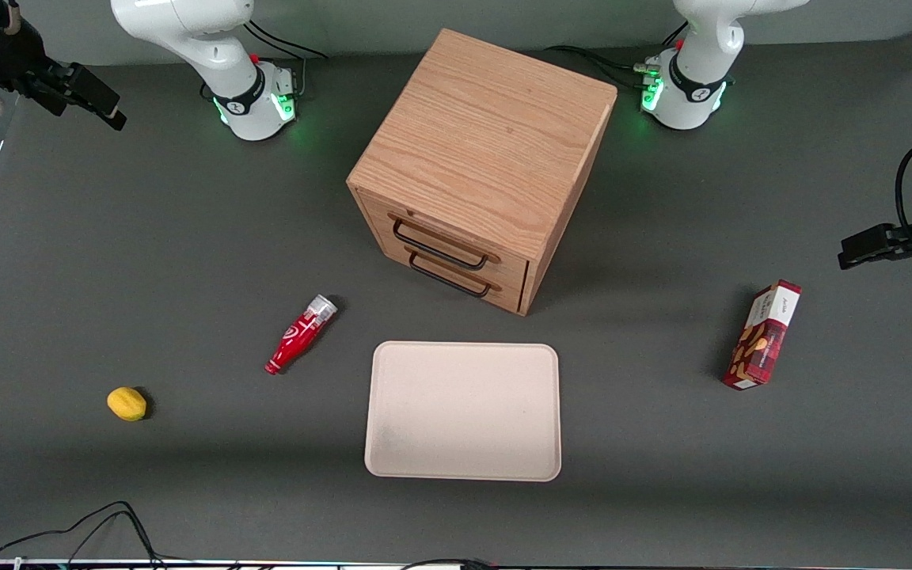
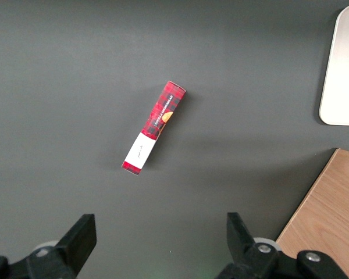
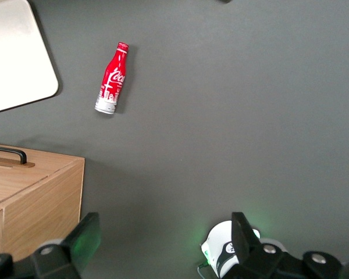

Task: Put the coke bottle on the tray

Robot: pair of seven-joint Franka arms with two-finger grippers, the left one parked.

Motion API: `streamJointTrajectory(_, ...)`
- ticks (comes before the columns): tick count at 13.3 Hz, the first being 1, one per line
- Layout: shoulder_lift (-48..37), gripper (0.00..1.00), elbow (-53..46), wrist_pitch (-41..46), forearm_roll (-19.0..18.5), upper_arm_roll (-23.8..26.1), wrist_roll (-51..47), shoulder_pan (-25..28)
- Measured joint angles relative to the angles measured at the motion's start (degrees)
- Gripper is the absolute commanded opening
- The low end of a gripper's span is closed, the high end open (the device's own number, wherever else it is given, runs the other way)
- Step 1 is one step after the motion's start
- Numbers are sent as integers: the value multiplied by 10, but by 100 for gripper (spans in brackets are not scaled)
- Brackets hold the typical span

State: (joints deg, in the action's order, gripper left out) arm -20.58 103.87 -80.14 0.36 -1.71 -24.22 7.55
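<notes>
The coke bottle (image 1: 302, 333) lies on its side on the dark table beside the tray (image 1: 464, 412), toward the working arm's end, with its red cap nearer the front camera. It is small, slim and red with a white logo, and it also shows in the right wrist view (image 3: 111, 78). The beige tray is flat and holds nothing; its corner shows in the right wrist view (image 3: 14, 52). My right gripper (image 1: 100, 103) hangs high over the working arm's end of the table, farther from the front camera than the bottle. It is wide open and empty (image 3: 163, 241).
A wooden drawer cabinet (image 1: 488, 158) with two black handles stands farther from the front camera than the tray. A yellow lemon (image 1: 127, 404) lies nearer the camera than the bottle. A red snack box (image 1: 763, 335) lies toward the parked arm's end.
</notes>
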Motion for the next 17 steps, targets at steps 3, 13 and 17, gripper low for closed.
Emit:
streamJointTrajectory(3,12,100,-13,3,0,-5,1,0)
streamJointTrajectory(13,109,100,-116,4,27,-1,0,6)
streamJointTrajectory(17,247,100,-189,-46,45,32,-56,7)
